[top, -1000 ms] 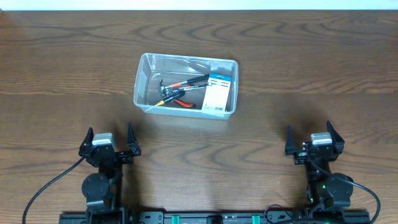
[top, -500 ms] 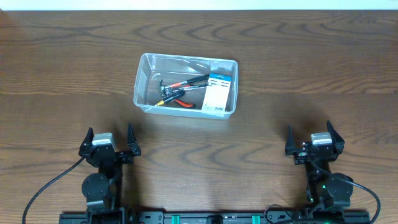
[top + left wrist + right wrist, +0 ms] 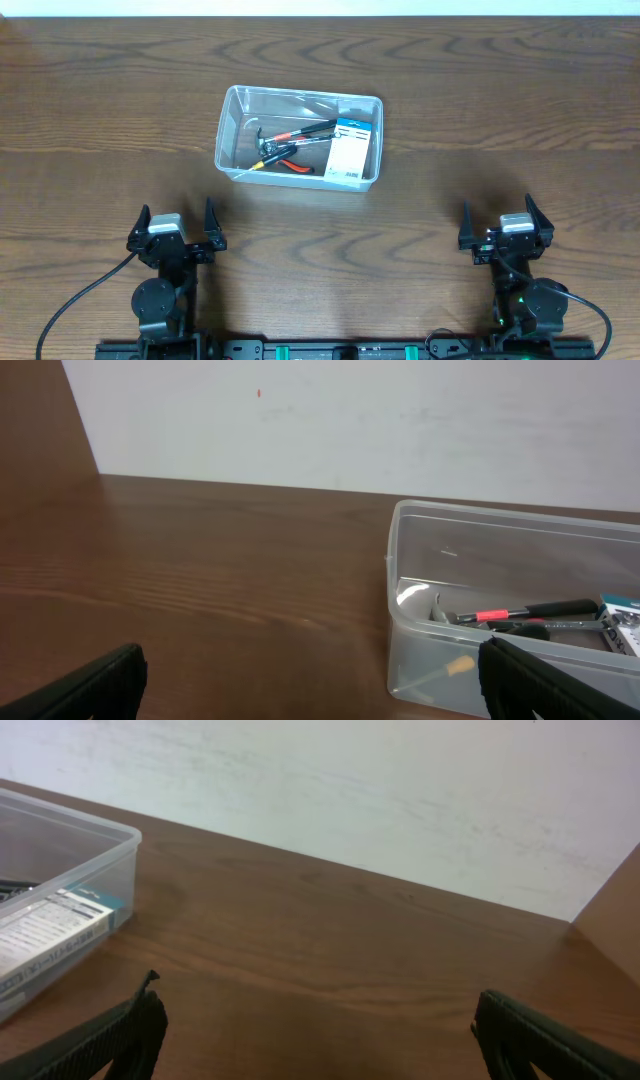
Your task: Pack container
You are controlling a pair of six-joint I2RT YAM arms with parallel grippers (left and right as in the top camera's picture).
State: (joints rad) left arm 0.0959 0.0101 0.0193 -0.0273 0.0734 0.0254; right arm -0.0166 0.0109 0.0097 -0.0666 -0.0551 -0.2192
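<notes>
Left gripper [image 3: 177, 211] first: fingers [image 3: 92, 682] spread wide, nothing between them but bare wood. Right gripper [image 3: 498, 206], same story, its fingers [image 3: 105, 1042] parted and empty. Both arms sit low at the near edge of the table [image 3: 470, 90], well apart from each other and from the work.

Out beyond them, the container [image 3: 238, 125] stands toward the far side, left of centre, upright and nearer the left arm. Inside lie red-handled pliers [image 3: 288, 152] among some dark tools, with a white-and-blue box [image 3: 348, 150] at the right-hand end. No loose item shows on the wood around it (so by my reading the packing looks finished, or very near it).

If that's right, the step in hand is simply resting clear. Doing it well means parted fingers, arms low and back, no reach over the rim that might nudge a light tub. Should anything need settling, the left arm has the shorter path, coming in from above rather than against the wall.

Now the views. Overhead gives the whole layout and proves nothing lies outside the tub. The left wrist view adds what overhead cannot: looking through the clear wall, the tools lie low, below the rim. The right wrist view catches only the tub's right end, where the box seems to lean against the end wall.
</notes>
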